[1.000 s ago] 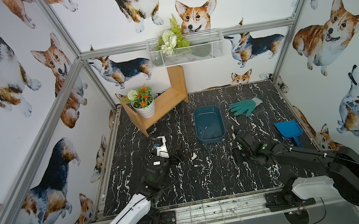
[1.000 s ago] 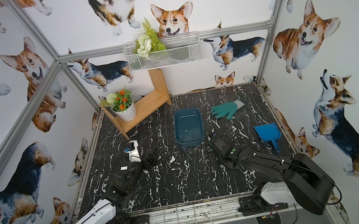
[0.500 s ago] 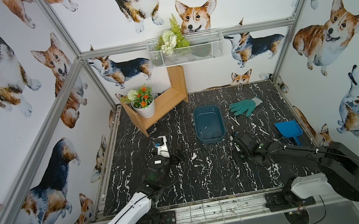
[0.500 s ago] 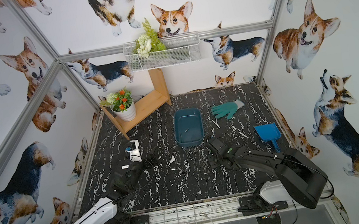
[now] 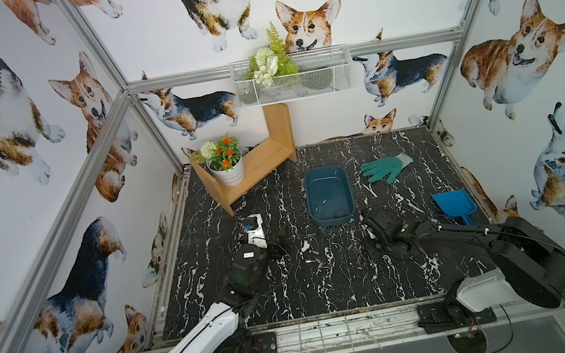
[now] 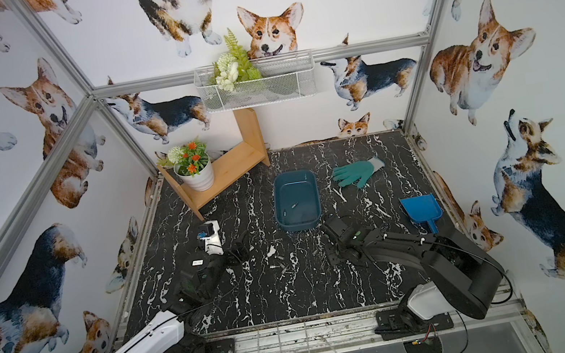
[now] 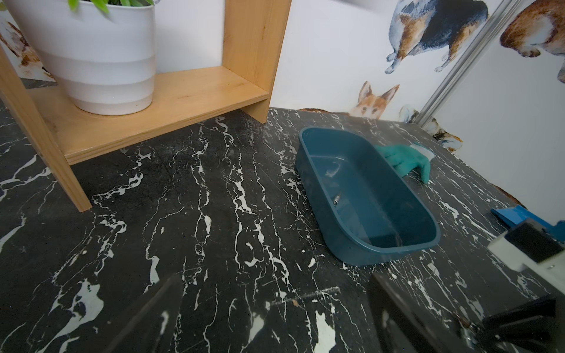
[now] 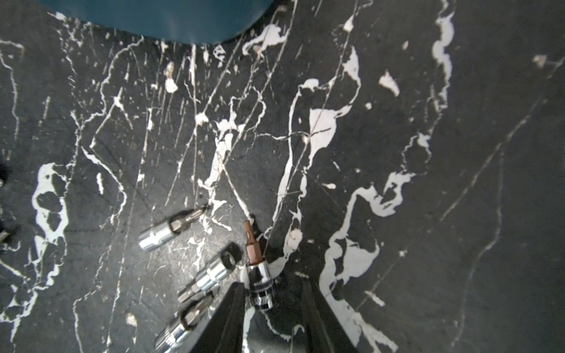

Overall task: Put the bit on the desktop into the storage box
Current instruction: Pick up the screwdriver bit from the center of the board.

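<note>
**While the bit (image 8: 258, 275) lies flat on the desktop (image 8: 397, 122), the right gripper (image 8: 273, 287) straddles it**

Its long axis runs straight out from between the fingers (image 8: 226, 318), brown tip aimed toward the storage box (image 8: 146, 18) close by. Jaws are apart, with neither finger touching the chrome base. Meanwhile the left gripper (image 7: 275, 281) is spread wide.

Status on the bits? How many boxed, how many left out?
Done: one bit lies in the storage box. In hand: right gripper jaws straddle a rust-tipped socket bit, not yet clamped. To do: at least three more socket bits beside it on the desktop. The left gripper is open, empty.
</note>
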Controlling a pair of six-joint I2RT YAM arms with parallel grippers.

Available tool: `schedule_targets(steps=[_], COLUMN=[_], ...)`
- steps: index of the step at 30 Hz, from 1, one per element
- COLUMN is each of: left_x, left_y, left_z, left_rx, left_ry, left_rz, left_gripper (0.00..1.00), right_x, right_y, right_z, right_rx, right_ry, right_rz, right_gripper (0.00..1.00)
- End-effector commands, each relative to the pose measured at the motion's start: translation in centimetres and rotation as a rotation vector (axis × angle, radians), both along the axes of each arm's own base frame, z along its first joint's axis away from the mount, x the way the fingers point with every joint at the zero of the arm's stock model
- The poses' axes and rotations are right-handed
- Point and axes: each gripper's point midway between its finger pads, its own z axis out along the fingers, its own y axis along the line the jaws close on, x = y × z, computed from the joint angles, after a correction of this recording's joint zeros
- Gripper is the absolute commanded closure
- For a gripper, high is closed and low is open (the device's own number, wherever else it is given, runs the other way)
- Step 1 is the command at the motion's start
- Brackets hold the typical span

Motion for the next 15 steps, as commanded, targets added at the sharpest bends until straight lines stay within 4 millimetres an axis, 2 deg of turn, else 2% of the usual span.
schedule_targets(steps=[1, 7, 15], left_x=[0.30, 0.30, 0.25], left_y=[0.06, 0.21, 0.34], left_z=[0.87, 0.90, 1.04], left_rx=[0.001, 0.006, 0.004], left_ry=[-0.030, -0.032, -0.038], left_rz=[0.006, 0.013, 0.019], left_gripper=[0.00, 0.00, 0.00], right_x=[0.57, 0.66, 0.44], right_y=[0.44, 0.34, -0.25], right_z=[0.22, -0.07, -0.18], right_rx=[0.003, -0.016, -0.041], right_ry=[-0.017, -0.008, -0.001], right_rz=[0.017, 0.018, 0.006], right_gripper=[0.64, 0.67, 0.77])
